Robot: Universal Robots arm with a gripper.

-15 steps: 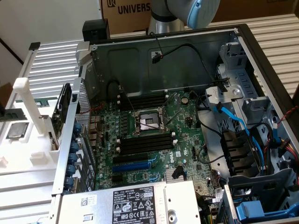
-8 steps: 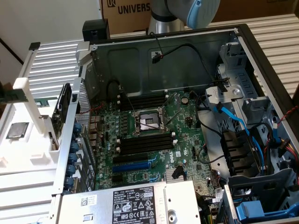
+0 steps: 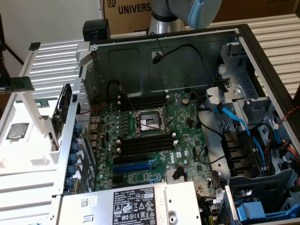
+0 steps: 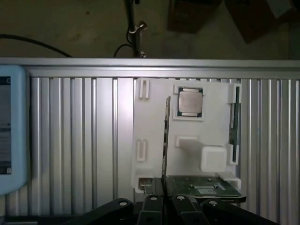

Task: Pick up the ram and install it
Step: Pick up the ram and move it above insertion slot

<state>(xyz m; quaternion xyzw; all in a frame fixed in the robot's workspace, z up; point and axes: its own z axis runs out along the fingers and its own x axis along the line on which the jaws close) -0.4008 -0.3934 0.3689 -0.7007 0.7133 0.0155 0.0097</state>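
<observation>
In the pincer, above the white holder point(image 4: 152, 122), at the exterior view's left of the open computer case point(image 3: 140, 58): the ram point(image 4: 204, 187), one item, a long thin board. It is held between the pincer's fingers. It is held on edge.

Progress: partway. Pick-up made; installation not yet made. The black memory slots point(image 3: 145, 142) inside the case show no stick seated, as far as can be made out.

Pincer: closed around the ram, holding it. The ram is no longer among the holder's contents. The pincer is narrow; it carries the ram.

Also in holder: processor chip point(image 4: 191, 102), farther from the pincer than the ram; a second thin board point(image 4: 166, 136), seen edge-on, beside the chip.

Arm point(image 3: 187, 11): at the far side, behind the case.
</observation>
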